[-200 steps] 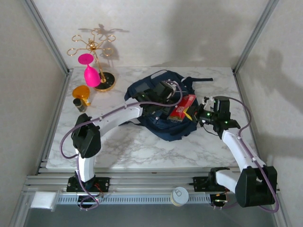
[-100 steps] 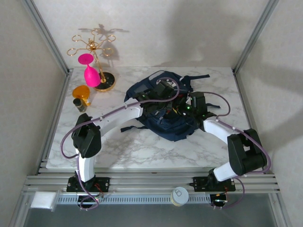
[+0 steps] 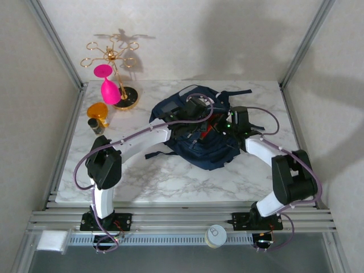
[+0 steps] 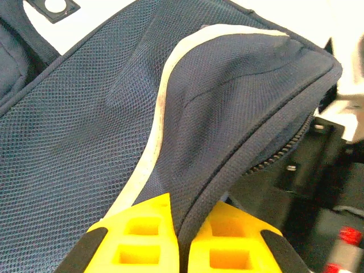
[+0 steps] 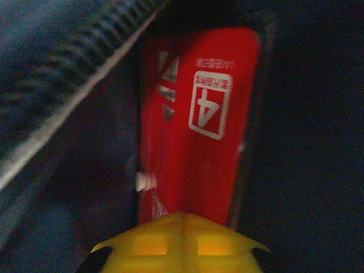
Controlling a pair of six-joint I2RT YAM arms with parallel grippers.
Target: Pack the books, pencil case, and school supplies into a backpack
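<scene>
The navy backpack [image 3: 193, 142] lies at the middle of the table, mouth toward the right. My left gripper [image 3: 196, 116] is shut on its opening rim, and the left wrist view shows the yellow fingers [image 4: 142, 233] pinching the dark zipper edge of the backpack [image 4: 85, 142]. My right gripper [image 3: 223, 126] reaches into the opening. In the right wrist view its tips [image 5: 183, 219] are pressed together, shut, at the near end of the red pack of school supplies [image 5: 193, 125], which lies inside the dark backpack [image 5: 307, 170]. The books and pencil case are out of view.
A gold stand with a pink glass [image 3: 109, 88] stands at the back left, with an orange object [image 3: 98, 110] and a small dark bottle [image 3: 95, 125] beside it. Bare marble [image 3: 170, 176] stretches in front of the backpack. Frame rails border both sides.
The right arm swung in from the table's right side and carried the red pack into the backpack, where it now lies. The left gripper kept its hold on the rim.
</scene>
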